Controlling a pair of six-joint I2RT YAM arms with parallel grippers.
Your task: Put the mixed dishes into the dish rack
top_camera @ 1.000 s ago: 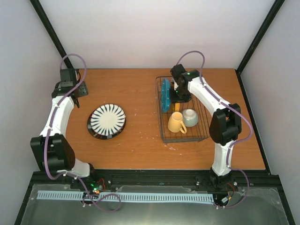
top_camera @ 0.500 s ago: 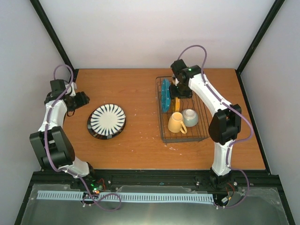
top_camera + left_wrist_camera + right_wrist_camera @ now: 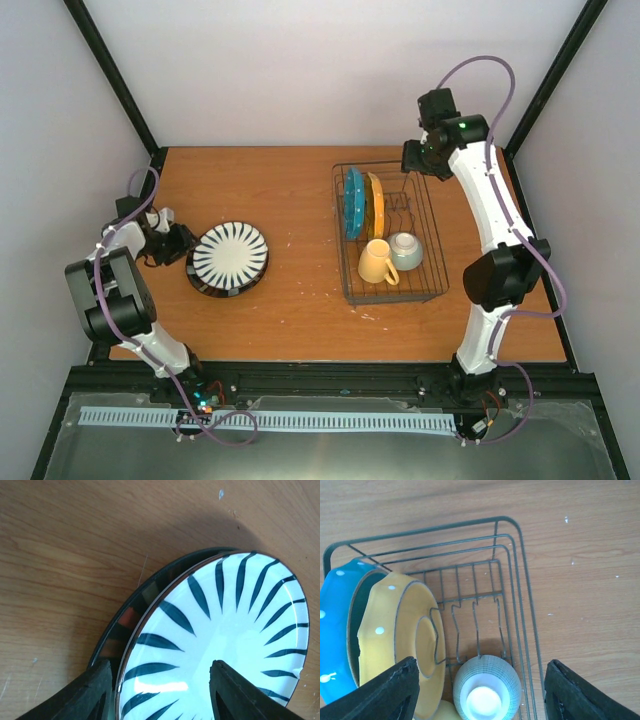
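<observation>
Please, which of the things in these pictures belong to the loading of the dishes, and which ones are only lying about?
Belong to the job:
dish rack, teal dotted plate, orange dotted plate, pale yellow mug, small pale green bowl, striped plate, dark plate under it.

Only lying about:
wooden table (merely the support), white slotted strip near the arm bases.

Upper plate (image 3: 220,640) stacked on lower plate (image 3: 125,625) on surface (image 3: 290,200), its rim between left jaws. Dish rack (image 3: 475,615) beneath right jaws: two upright plates (image 3: 395,635), bowl (image 3: 487,687) and mug (image 3: 376,262) beside them.
</observation>
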